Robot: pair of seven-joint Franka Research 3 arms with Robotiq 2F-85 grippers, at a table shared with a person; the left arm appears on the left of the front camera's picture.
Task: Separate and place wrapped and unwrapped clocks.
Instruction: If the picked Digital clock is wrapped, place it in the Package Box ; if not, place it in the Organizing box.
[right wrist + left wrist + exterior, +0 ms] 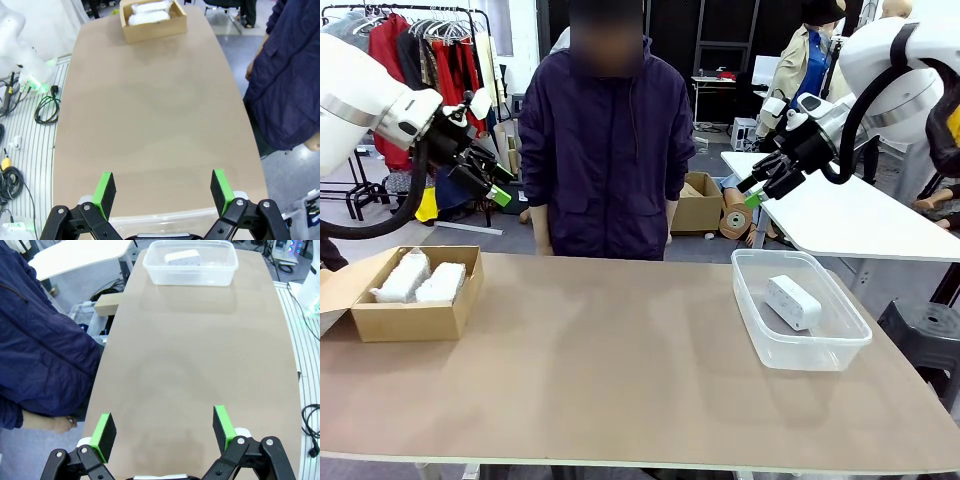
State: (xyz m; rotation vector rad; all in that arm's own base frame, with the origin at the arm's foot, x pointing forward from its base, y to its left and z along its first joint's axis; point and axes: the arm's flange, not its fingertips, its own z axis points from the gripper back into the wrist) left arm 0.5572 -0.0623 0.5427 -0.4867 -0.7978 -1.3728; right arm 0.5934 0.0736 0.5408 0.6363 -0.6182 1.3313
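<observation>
At the desk's (620, 370) left edge you have the brown cardboard box (415, 318), flaps open. Two bubble-wrapped clocks lie in it side by side, touching: the left wrapped clock (402, 277) and the right wrapped clock (441, 283). In the right wrist view the same box (155, 27) sits at the far end of the desk (150, 120) with both whitish bundles inside.

Above and behind the box, your left gripper (495, 185) hangs in the air, well clear of the desk, its jaws released and grasping nothing. Its own wrist view shows the left gripper (165, 427) with green pads (106, 432) spread wide over bare desk surface (200, 360).

At the middle of the far edge a person in a dark jacket (605, 150) stands, arms down at the sides.

Near the desk's right edge you see the clear plastic tub (798, 340). The unwrapped clock (793, 302), a smooth white rounded block, lies flat on the tub's bottom. In the left wrist view the tub (190, 274) stands at the far end with the white block (182, 258) in it.

Above and behind the tub, your right gripper (752, 190) hangs in the air, jaws released and grasping nothing. In its wrist view the right gripper (164, 186) stands spread above the tub's near rim (165, 220).
</observation>
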